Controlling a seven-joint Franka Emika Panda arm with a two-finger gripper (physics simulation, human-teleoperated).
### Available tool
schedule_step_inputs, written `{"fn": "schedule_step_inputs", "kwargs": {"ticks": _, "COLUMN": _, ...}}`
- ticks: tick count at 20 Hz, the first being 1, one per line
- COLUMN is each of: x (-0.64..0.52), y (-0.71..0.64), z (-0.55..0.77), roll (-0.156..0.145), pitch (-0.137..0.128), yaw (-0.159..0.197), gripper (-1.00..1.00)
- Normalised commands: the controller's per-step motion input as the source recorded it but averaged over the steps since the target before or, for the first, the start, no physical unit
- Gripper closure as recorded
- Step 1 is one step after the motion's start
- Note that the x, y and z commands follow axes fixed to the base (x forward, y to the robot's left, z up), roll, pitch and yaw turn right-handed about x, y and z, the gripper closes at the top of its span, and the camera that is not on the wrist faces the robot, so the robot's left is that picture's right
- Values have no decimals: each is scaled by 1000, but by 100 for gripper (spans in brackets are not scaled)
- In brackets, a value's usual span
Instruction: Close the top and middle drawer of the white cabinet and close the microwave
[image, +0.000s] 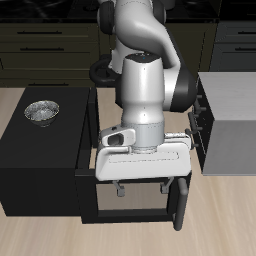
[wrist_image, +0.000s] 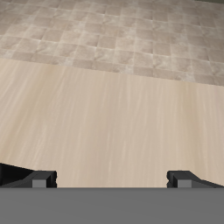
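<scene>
From the exterior view, the microwave sat on the wooden table with its door swung wide toward the front edge, a small metal bowl resting on its top. The white cabinet stood beside it, and whether its drawers were out could not be told. The gripper hung low by the open door, fingers spread and holding nothing. The door looked rigid, hinged and light to swing; a flat push on its outer edge should serve better than any pinch. In the wrist view, only the two dark fingertips, well apart, showed over bare wood, with tiled floor beyond.
</scene>
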Motion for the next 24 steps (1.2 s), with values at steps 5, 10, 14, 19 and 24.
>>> {"fn": "schedule_step_inputs", "kwargs": {"ticks": 5, "x": -22, "y": -64, "z": -238, "roll": 20, "pitch": 43, "yaw": 24, "gripper": -100}}
{"fn": "schedule_step_inputs", "kwargs": {"ticks": 10, "x": -93, "y": -125, "z": -318, "roll": 18, "pitch": 59, "yaw": 10, "gripper": -100}}
{"fn": "schedule_step_inputs", "kwargs": {"ticks": 14, "x": -189, "y": -153, "z": -335, "roll": 16, "pitch": 59, "yaw": 33, "gripper": -100}}
{"fn": "schedule_step_inputs", "kwargs": {"ticks": 19, "x": -171, "y": 2, "z": -328, "roll": 36, "pitch": 64, "yaw": 25, "gripper": -100}}
{"fn": "schedule_step_inputs", "kwargs": {"ticks": 24, "x": -243, "y": -21, "z": -204, "roll": 26, "pitch": 19, "yaw": 12, "gripper": -100}}
